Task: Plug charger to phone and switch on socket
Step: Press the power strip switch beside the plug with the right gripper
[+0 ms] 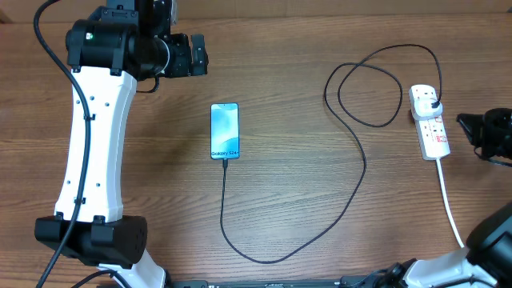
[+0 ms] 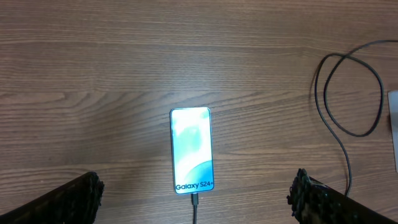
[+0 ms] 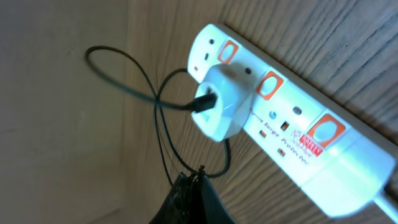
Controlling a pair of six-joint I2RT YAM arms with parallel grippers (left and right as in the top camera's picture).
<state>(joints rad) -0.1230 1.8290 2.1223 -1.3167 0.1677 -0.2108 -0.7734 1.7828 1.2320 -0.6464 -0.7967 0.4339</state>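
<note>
Wooden table (image 1: 304,48) carried everything. At 11 o'clock of the phone (image 1: 225,130) the left claw (image 1: 204,54) hung released; the charger (image 1: 352,192) was seated at its 6 o'clock end. The socket (image 1: 432,128), long axis 12-to-6, lay at 9 o'clock of the clenched, empty right claw (image 1: 466,124), the nearer arm.

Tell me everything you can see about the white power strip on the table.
The power strip is a long white plastic bar lying flat on the wooden table, near its right edge. Three orange-red switches sit beside its outlets. A white adapter fills one outlet near the far end, with the black charger cable running from it. A thick white cord leaves its near end. The right gripper is close beside it, apparently not touching.
</note>
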